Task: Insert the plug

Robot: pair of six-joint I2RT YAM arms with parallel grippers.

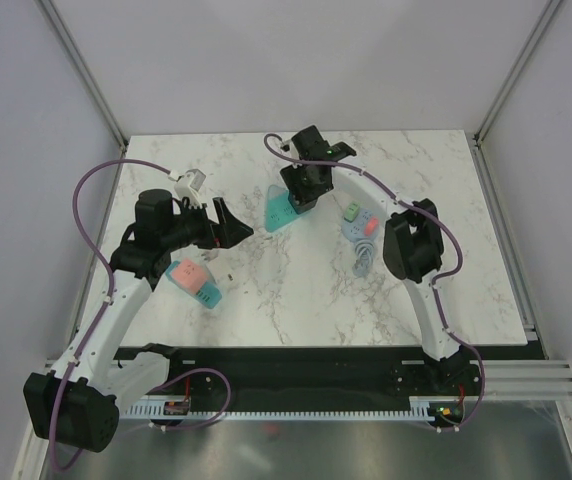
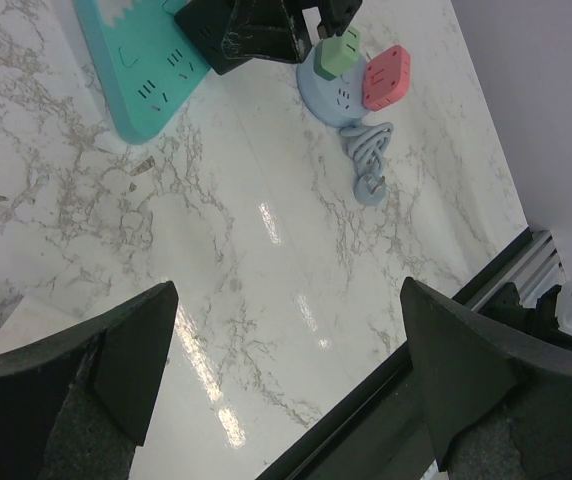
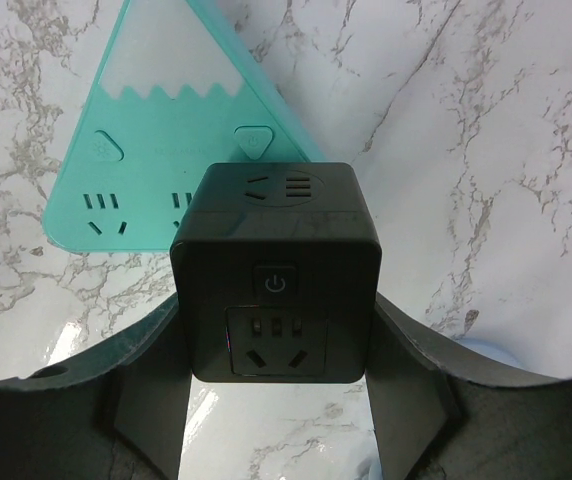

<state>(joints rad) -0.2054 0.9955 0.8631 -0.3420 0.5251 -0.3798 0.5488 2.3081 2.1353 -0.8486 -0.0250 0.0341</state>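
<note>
A black cube plug (image 3: 276, 280) with a power button and a socket on its face sits between my right gripper's (image 3: 276, 345) fingers, which are shut on its sides. It is over the right corner of a teal triangular power strip (image 3: 146, 170); I cannot tell whether it touches. From above, the right gripper (image 1: 301, 190) and cube (image 1: 301, 180) stand at the strip's (image 1: 278, 215) right end. My left gripper (image 1: 234, 228) is open and empty to the strip's left, above bare table (image 2: 291, 330).
A round blue power strip (image 1: 358, 228) with a green plug (image 2: 341, 50), a pink plug (image 2: 386, 77) and a coiled cable (image 2: 369, 160) lies right of the teal strip. A pink and teal block (image 1: 194, 283) lies under the left arm.
</note>
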